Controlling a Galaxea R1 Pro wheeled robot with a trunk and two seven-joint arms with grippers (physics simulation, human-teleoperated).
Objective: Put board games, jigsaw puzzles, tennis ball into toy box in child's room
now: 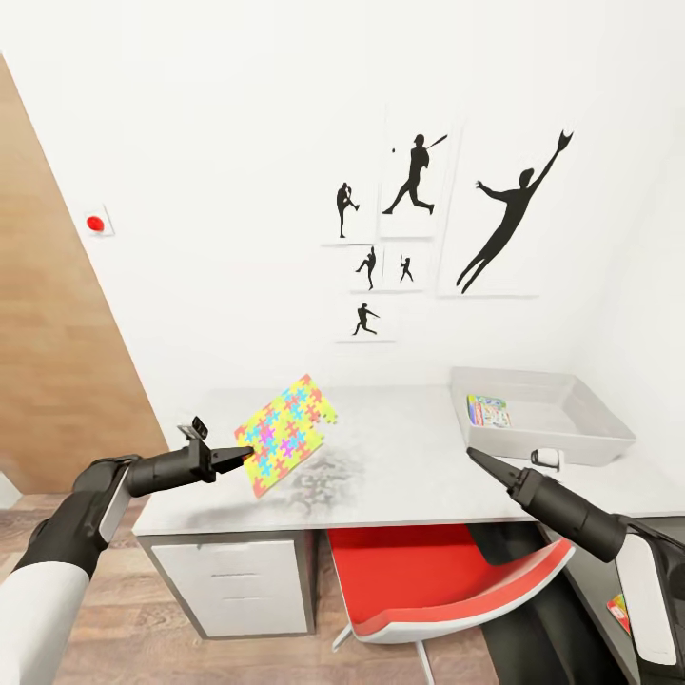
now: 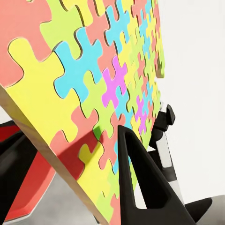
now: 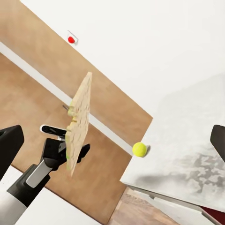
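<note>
My left gripper (image 1: 243,455) is shut on the left edge of a multicoloured jigsaw puzzle (image 1: 285,433), holding it tilted above the table's left part. Up close in the left wrist view, the black fingers (image 2: 140,183) clamp the puzzle board (image 2: 89,75). The grey toy box (image 1: 590,419) stands at the table's right rear with a colourful flat box (image 1: 488,411) inside. My right gripper (image 1: 476,458) hovers open over the table's front right, short of the toy box. The right wrist view shows the tennis ball (image 3: 139,149) near the table's corner, left of it the held puzzle (image 3: 78,123) edge-on.
The white table (image 1: 409,466) stands against a wall with sport silhouettes. A red chair (image 1: 447,580) is tucked under its middle and a drawer unit (image 1: 233,585) sits under its left side. A small colourful item (image 1: 618,611) lies low at the right edge.
</note>
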